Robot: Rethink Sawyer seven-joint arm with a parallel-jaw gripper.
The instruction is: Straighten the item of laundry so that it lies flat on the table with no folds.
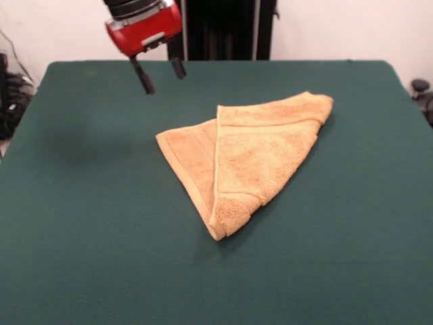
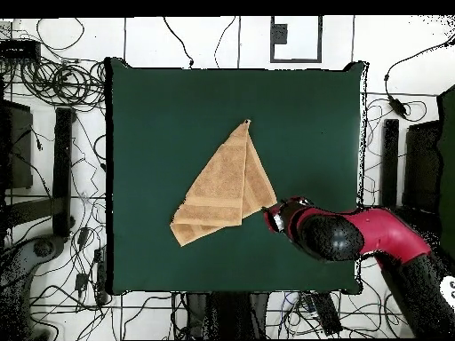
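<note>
You see a dark green felt-covered table, and only one thing lies on it: an orange-tan terry towel near the middle, folded over into a rough triangle, one layer lapped across the other, its point toward the camera in the front view.

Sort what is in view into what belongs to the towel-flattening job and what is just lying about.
For the job:
folded orange-tan terry towel
dark green felt-covered table
red and black gripper, open, hanging apart from the towel

Just about:
tangled black cables on the floor
</note>
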